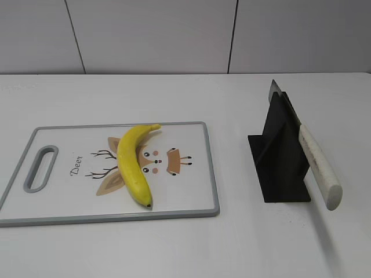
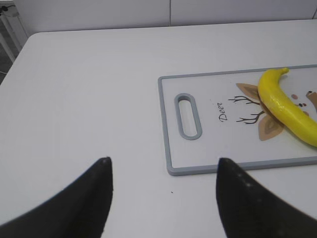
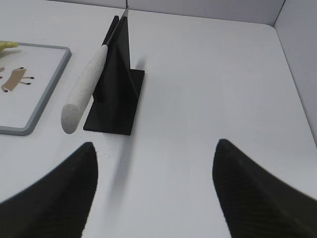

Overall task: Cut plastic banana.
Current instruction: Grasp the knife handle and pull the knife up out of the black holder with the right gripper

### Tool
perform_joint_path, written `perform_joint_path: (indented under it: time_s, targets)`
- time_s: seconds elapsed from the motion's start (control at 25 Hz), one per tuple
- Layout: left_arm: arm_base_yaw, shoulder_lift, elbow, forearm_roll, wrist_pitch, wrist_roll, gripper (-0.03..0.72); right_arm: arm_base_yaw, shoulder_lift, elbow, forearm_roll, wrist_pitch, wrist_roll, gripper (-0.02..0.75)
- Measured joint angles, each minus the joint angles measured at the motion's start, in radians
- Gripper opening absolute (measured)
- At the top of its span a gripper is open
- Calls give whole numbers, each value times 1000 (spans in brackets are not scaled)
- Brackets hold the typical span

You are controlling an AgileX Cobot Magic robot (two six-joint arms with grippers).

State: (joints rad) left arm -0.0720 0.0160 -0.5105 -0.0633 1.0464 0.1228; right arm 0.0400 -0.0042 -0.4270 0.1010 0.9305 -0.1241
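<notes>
Both grippers (image 2: 163,198) (image 3: 156,191) gape empty; ahead of our left, plastic banana (image 1: 134,164) looks light, stiff, slick—pin mid-body.

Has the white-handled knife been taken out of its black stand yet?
No, the white-handled knife rests in the black stand, no gripper touching it.

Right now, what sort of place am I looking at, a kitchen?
Probably a lab tabletop staged as a kitchen: a bare white table, a deer-print cutting board holding a plastic banana, and a knife in a black stand.
</notes>
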Motion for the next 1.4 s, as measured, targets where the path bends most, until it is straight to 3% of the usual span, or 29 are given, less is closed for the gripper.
perform_joint_path:
  time_s: [0.2,0.72,1.0,1.4]
  targets:
    - [0,0,0,0,0,0,653,0,77,-41,-2,-1,-1,570]
    - [0,59,-55,-17,-8,0,628,15,499,-332,28,58,10,570]
    - [0,218,-160,-16,-19,0,595,116,711,-451,29,108,70,570]
    - [0,229,-163,-8,-44,0,577,288,1121,-612,32,185,124,570]
